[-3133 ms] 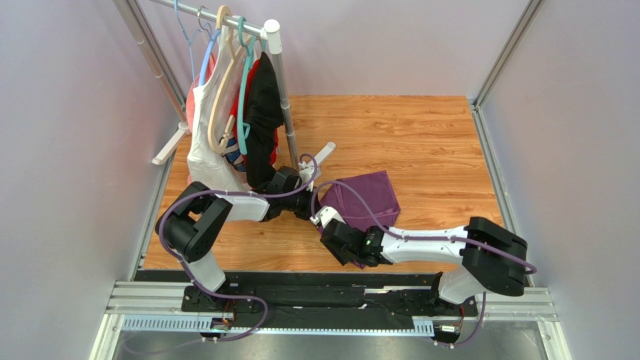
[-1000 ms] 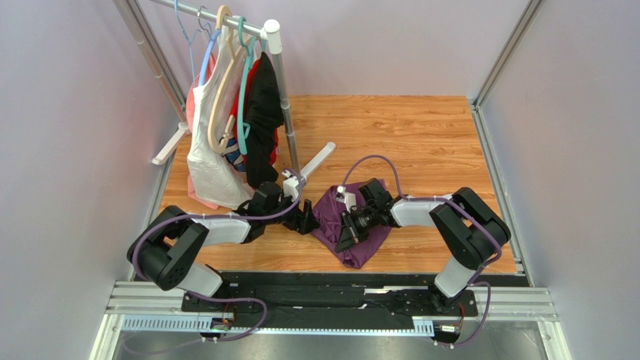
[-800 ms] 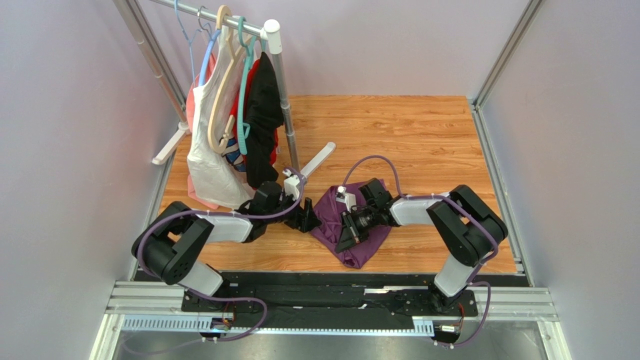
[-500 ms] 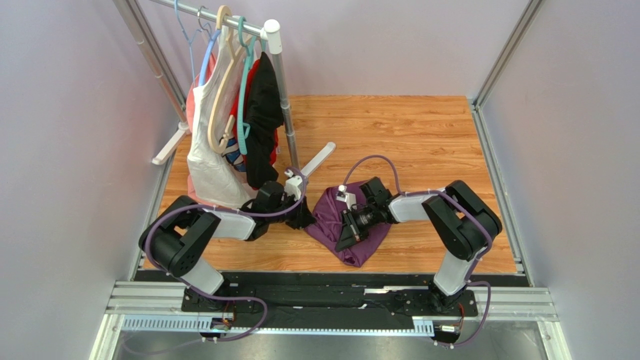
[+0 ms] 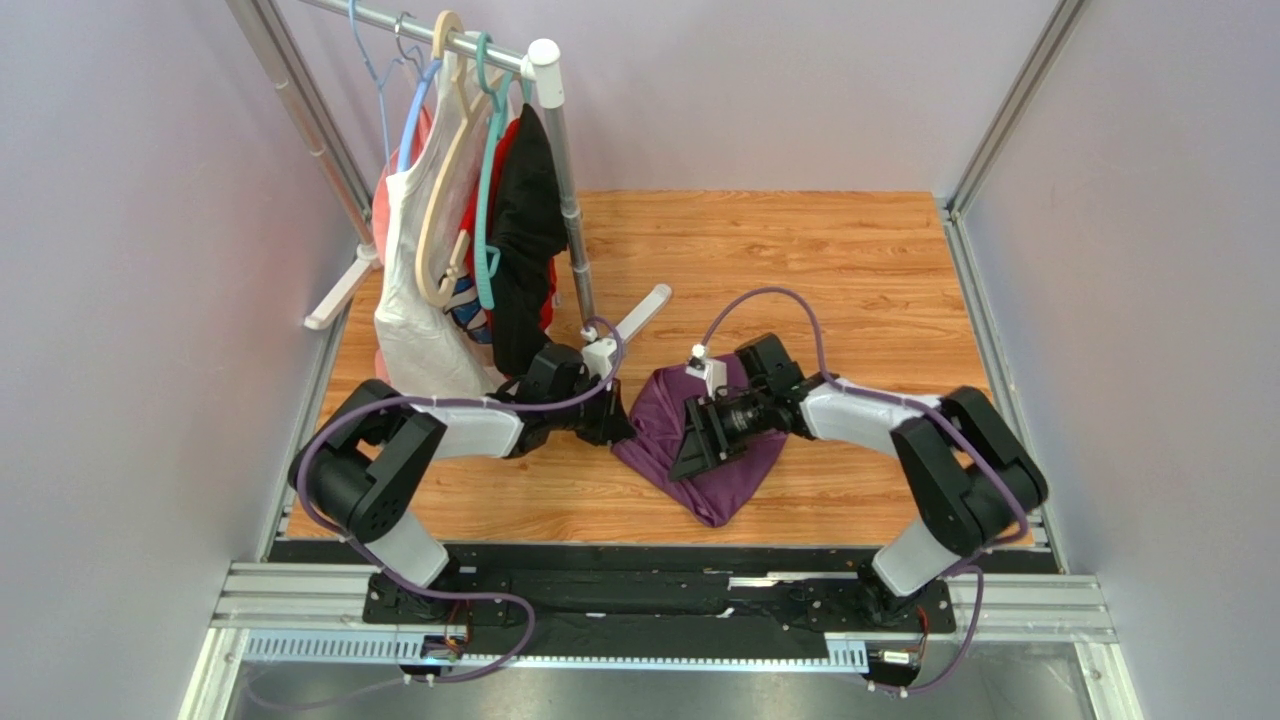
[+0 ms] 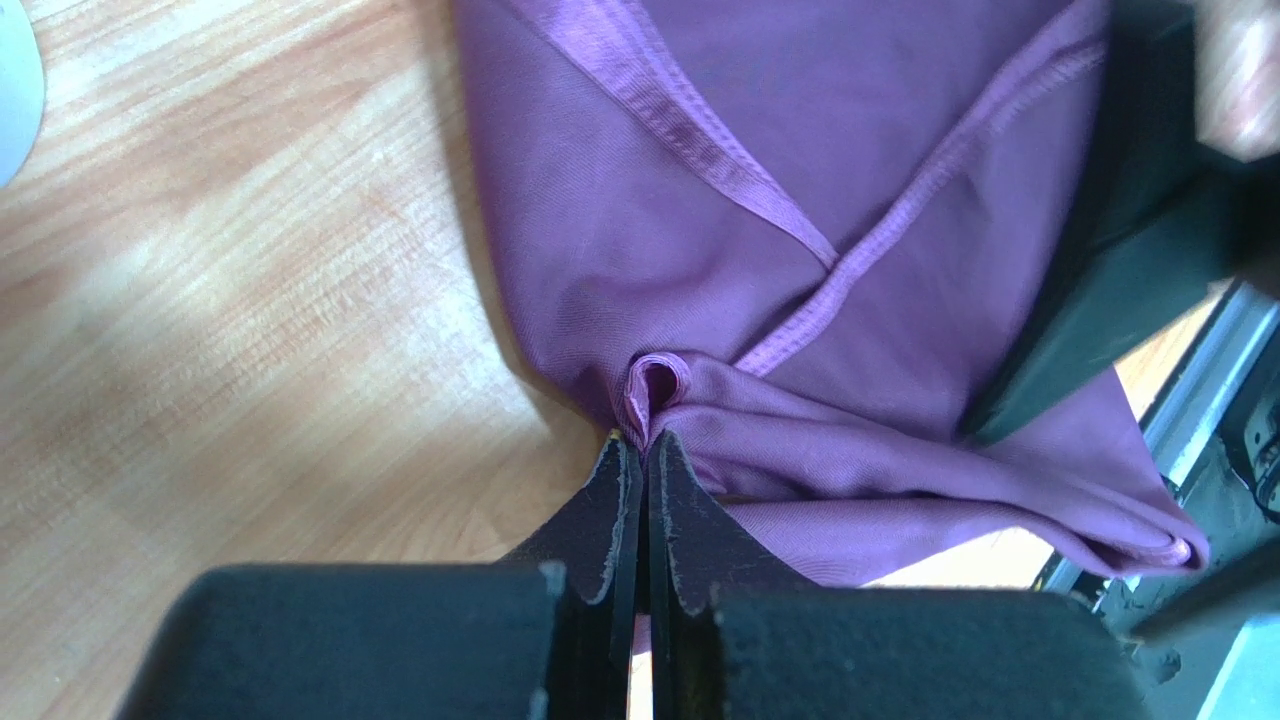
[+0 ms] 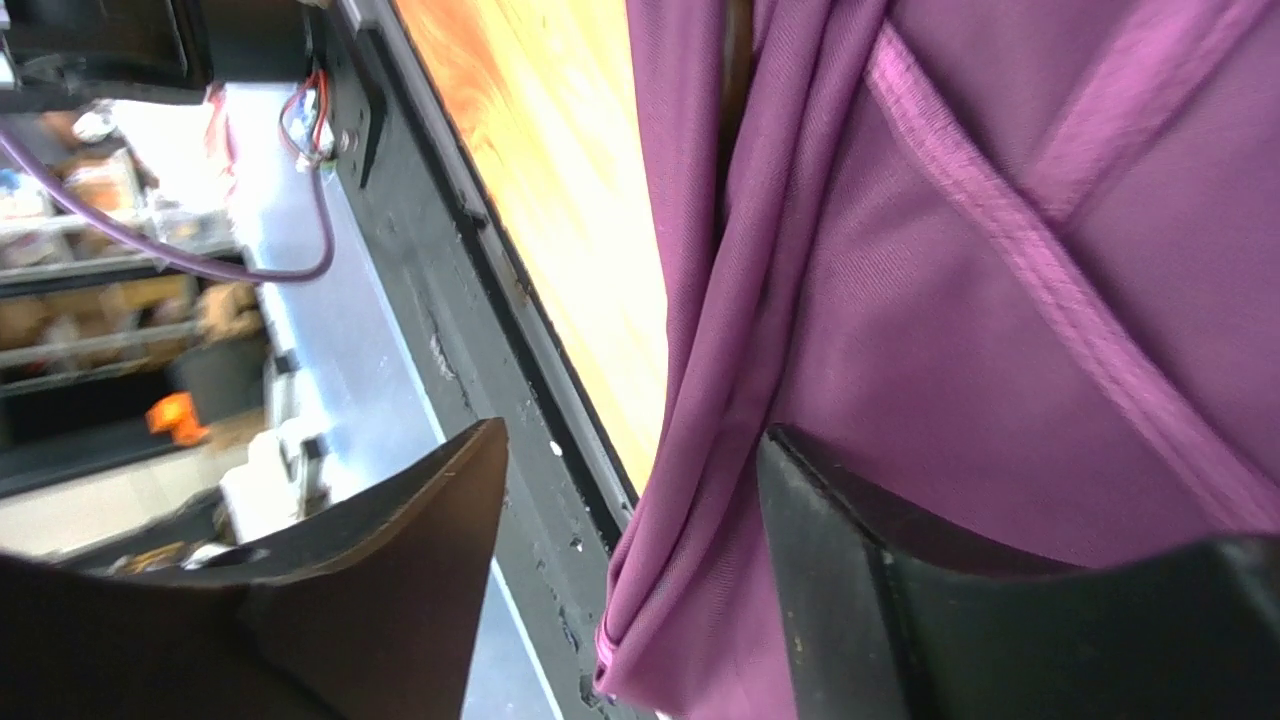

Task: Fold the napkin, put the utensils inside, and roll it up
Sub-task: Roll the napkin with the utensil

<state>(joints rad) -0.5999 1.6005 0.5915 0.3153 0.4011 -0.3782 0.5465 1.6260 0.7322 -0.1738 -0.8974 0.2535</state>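
The left pincer [image 6: 646, 444] is pressed shut, with a small fold of the napkin's [image 6: 751, 195] edge nipped between its tips. The rest of the cloth spreads ahead of it on the table [image 6: 226, 300]. Its arm lies low, elbow out to the left, forearm reaching right. The right pincer [image 7: 631, 438] stands wide apart and grips nothing, with bunched cloth below and between its jaws. Its arm bends out to the right, forearm reaching left, facing the left pincer across the napkin.
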